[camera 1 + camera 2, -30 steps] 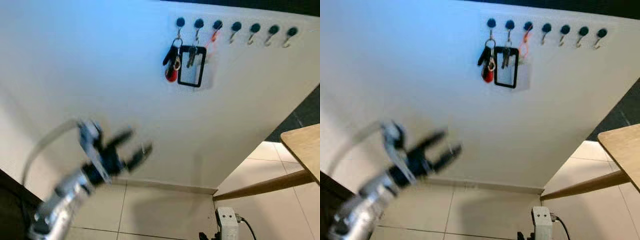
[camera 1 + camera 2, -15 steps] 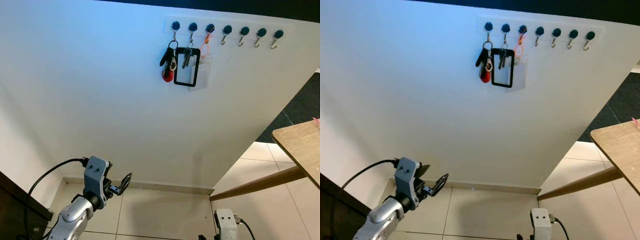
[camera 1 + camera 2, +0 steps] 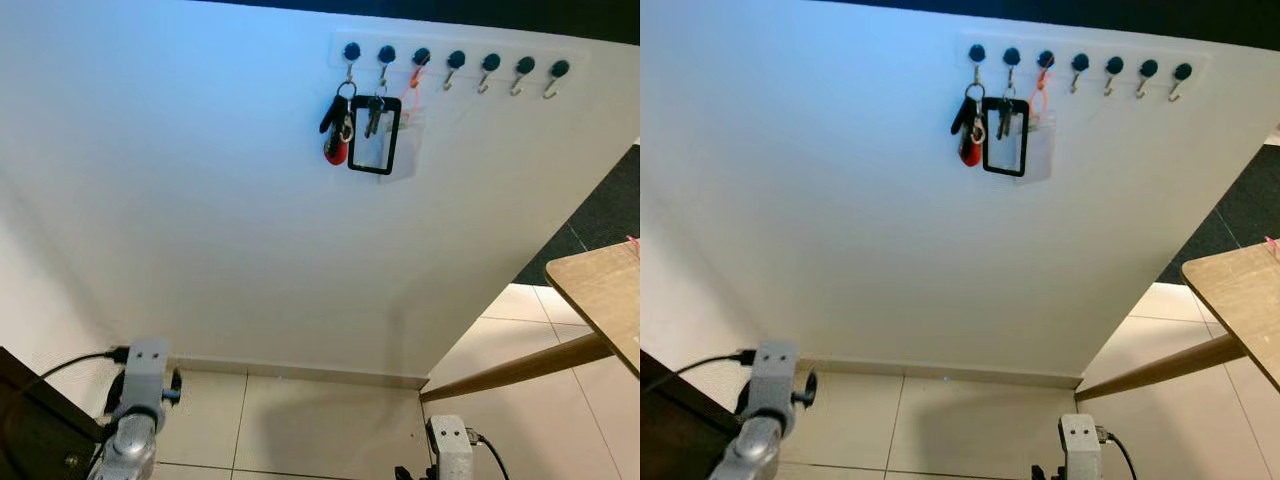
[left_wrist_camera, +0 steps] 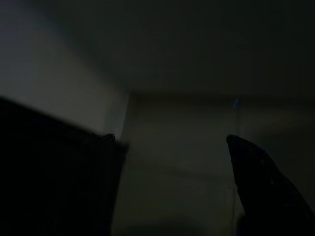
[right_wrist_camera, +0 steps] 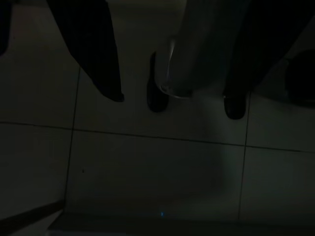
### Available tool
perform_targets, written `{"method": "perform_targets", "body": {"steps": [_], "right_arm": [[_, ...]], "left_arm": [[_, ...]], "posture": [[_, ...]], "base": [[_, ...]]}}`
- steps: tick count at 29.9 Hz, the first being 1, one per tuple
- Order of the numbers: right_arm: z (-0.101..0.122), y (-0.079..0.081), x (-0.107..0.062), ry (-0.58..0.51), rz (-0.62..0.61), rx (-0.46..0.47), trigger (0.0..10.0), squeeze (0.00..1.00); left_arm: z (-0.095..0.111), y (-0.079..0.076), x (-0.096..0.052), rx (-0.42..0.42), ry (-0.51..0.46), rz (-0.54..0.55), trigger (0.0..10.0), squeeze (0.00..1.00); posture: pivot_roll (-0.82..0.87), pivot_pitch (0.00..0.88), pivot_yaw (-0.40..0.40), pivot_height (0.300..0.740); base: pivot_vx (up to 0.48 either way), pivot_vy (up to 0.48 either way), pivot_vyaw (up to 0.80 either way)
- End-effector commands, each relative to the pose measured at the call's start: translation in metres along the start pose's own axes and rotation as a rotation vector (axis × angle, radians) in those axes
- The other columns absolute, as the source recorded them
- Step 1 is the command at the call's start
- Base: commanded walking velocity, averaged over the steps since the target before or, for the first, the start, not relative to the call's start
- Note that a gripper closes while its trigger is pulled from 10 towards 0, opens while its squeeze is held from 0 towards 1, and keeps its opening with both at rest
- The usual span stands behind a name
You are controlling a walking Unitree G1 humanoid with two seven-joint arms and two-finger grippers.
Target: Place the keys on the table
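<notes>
Hanging on the white wall's hook rail [image 3: 450, 62], the bunch of keys with a red fob [image 3: 341, 125] is waiting untouched; the wooden table [image 3: 605, 297] is sitting well apart. The right gripper [image 5: 172, 101] is spread wide above floor tiles; I cannot tell the left gripper's [image 3: 140, 400] spread.

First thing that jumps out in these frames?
The bunch of keys with a red fob and a black-framed card holder, hanging from a row of dark wall hooks high on the white wall. A wooden table edges in at the right. The left gripper sits low near the floor.
</notes>
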State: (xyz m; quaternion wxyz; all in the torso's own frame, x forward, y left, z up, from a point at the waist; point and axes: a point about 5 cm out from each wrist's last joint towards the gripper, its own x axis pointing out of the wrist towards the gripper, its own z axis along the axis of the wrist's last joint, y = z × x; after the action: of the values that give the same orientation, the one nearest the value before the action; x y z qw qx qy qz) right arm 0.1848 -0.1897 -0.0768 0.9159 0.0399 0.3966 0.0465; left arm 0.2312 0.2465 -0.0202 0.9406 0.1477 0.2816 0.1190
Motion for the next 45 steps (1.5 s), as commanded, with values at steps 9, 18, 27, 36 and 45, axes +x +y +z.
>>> {"method": "perform_targets", "body": {"steps": [9,18,27,36,45], "right_arm": [[0.0,-0.003,0.0,0.002,-0.027,0.019,10.0,0.0],[-0.002,-0.002,0.0,0.007,-0.034,0.025,10.0,0.0],[-0.003,-0.002,-0.001,0.015,-0.034,0.022,10.0,0.0],[-0.003,0.001,0.001,0.022,-0.025,0.01,10.0,0.0],[-0.002,0.002,0.001,0.024,-0.024,0.003,10.0,0.0]], "left_arm": [[-0.032,-0.019,-0.009,-0.036,0.108,-0.07,10.0,0.0],[-0.045,-0.04,-0.019,-0.084,0.127,-0.135,10.0,0.0],[-0.052,-0.044,-0.022,-0.075,0.148,-0.084,10.0,0.0],[-0.053,-0.037,-0.022,-0.183,0.125,-0.054,10.0,0.0],[-0.047,-0.041,-0.017,-0.261,0.15,-0.073,10.0,0.0]], "posture": [[0.02,0.095,-0.01,0.74],[0.01,0.083,-0.003,0.74],[0.0,0.072,-0.017,0.74],[0.01,0.055,-0.024,0.74],[0.01,0.066,-0.024,0.74]], "base": [[0.0,0.0,0.0],[0.0,0.0,0.0],[0.0,0.0,0.0],[0.0,0.0,0.0],[0.0,-0.053,0.0]]}}
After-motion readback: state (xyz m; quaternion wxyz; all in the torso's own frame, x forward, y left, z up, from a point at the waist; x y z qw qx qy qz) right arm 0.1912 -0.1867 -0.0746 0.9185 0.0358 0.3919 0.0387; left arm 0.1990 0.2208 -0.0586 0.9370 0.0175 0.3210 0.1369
